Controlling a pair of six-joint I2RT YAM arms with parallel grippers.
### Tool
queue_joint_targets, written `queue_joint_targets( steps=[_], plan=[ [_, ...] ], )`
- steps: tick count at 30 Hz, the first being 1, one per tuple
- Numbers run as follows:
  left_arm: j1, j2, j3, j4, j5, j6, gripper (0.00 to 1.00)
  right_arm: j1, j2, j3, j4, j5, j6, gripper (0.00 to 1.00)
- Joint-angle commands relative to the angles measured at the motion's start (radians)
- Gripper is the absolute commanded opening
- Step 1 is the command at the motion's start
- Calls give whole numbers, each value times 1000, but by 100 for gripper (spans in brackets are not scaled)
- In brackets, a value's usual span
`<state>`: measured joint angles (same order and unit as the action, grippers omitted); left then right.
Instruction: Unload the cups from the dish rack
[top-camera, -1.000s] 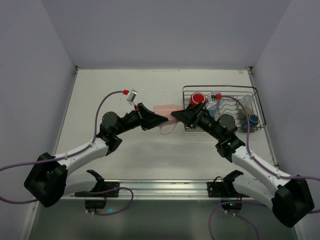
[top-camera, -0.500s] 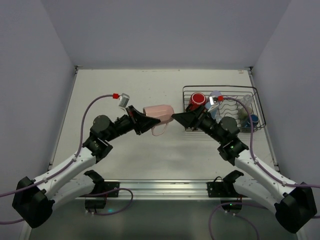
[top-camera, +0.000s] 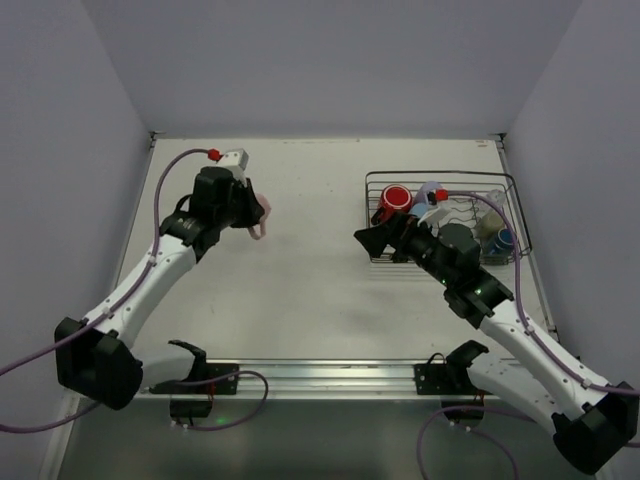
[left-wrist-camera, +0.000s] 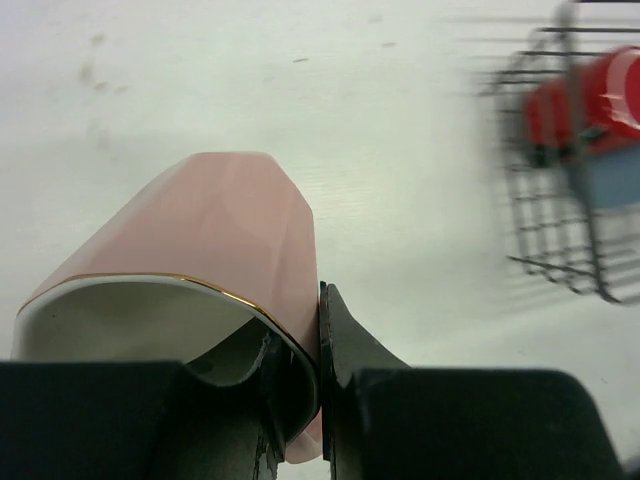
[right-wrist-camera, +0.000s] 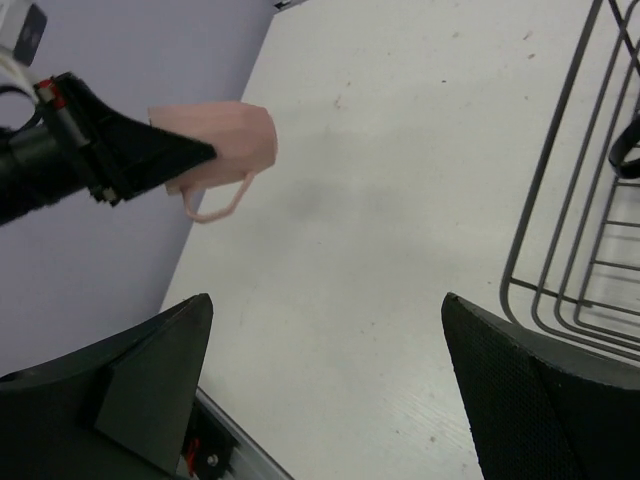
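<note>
My left gripper (top-camera: 252, 206) is shut on the rim of a pink mug (top-camera: 261, 212), one finger inside and one outside, and holds it above the table at the left. The left wrist view shows the mug (left-wrist-camera: 200, 235) tilted on its side between the fingers (left-wrist-camera: 345, 335). The right wrist view shows it (right-wrist-camera: 228, 140) too. My right gripper (top-camera: 363, 240) is open and empty just left of the wire dish rack (top-camera: 440, 176). The rack holds a red cup (top-camera: 395, 198), a light blue cup (top-camera: 430, 196) and a blue cup (top-camera: 507, 238). My right arm hides others.
The rack stands at the back right, near the right wall. Its wires show at the right edge of the right wrist view (right-wrist-camera: 560, 200) and blurred in the left wrist view (left-wrist-camera: 560, 230). A metal rail (top-camera: 320, 375) runs along the near edge.
My left arm has swung the pink mug from the table's middle, beside the rack, to the back left. My right gripper stayed open and shifted slightly.
</note>
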<state>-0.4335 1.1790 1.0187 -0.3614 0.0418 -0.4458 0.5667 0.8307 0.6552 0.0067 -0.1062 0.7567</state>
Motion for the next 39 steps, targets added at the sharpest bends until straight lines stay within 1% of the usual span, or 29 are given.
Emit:
queue_joint_targets(
  steps=[1,5,6,10,14,16,21,24,25,27,28,29,30,31,33,34,37,39],
  plan=[
    [168,92,113,-122,-8,101,0,2,-42,40,-154,66,-129,99],
    [271,204,199,-186,3,124,0,4,-80,23,-197,97,-161,99],
    [300,229,242,-203,4,128,0,2,-90,20,-204,97,-168,99],
    [346,358,322,-263,3,137,0,4,-105,12,-214,89,-189,99],
    [351,455,388,-327,-42,165,0,4,-128,-5,-208,85,-200,99],
    [352,502,397,-338,-104,173,0,4,-133,-19,-198,74,-203,99],
    [355,579,420,-353,-140,183,0,4,-143,-31,-209,71,-215,99],
    [355,607,434,-366,-166,190,10,4,-148,-29,-215,74,-223,99],
    [355,611,437,-364,-175,191,18,5,-148,-31,-214,74,-223,99],
    [355,613,442,-366,-186,197,25,4,-145,-31,-206,76,-221,99],
    [355,614,445,-372,-192,199,32,4,-140,-29,-206,76,-220,99],
    [355,614,448,-375,-198,200,35,4,-137,-26,-208,76,-220,99],
    [355,611,451,-378,-201,200,41,4,-133,-22,-211,77,-221,99],
    [357,599,451,-376,-201,199,52,4,-125,-19,-214,82,-221,99],
    [355,579,451,-372,-206,197,62,4,-119,-2,-231,91,-221,99],
    [355,558,452,-369,-206,196,70,4,-111,4,-237,95,-226,99],
    [355,501,457,-353,-198,188,79,4,-108,32,-264,106,-234,99],
    [355,446,457,-344,-192,174,82,2,-102,61,-298,149,-241,99]
  ],
)
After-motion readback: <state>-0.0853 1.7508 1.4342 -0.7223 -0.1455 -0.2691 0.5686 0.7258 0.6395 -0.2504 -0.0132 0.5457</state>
